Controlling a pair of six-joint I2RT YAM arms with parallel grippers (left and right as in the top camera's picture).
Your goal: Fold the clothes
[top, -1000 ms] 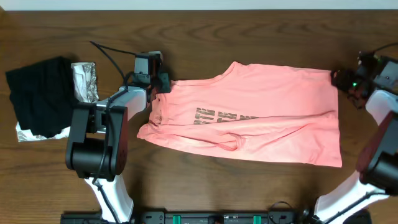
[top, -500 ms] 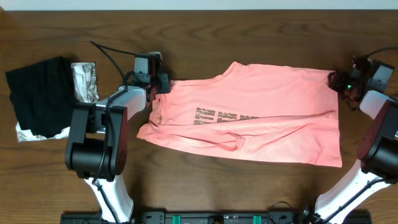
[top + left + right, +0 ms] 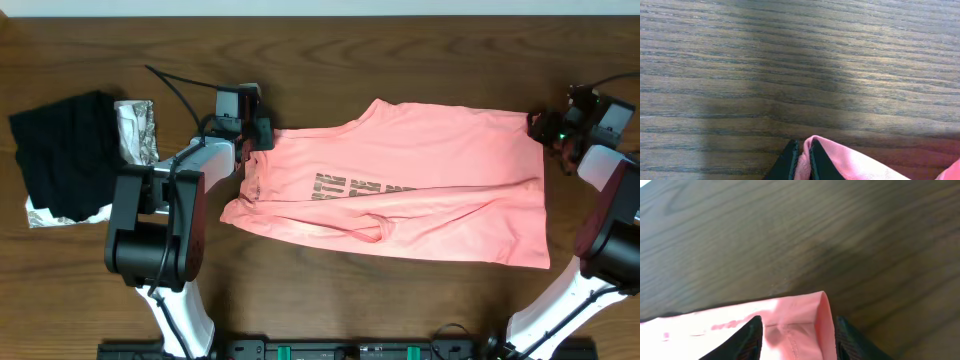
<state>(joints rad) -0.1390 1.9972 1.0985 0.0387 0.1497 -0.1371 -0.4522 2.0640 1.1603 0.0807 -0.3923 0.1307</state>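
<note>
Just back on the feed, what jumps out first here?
The salmon-pink T-shirt sprawls rumpled across the middle of the table. The left gripper pinches its left edge, while the right gripper straddles its far right corner, jaws apart. A black folded garment sits far left.

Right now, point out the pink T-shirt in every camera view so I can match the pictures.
Overhead: the T-shirt lies spread across the middle of the table, between the two arms.
Left wrist: at the bottom edge, a fold of the T-shirt is pinched in the left pincer.
Right wrist: at bottom centre, a hemmed corner of the T-shirt sits inside the open right pincer.
Shared landmark: the dark wood table under it.
</note>
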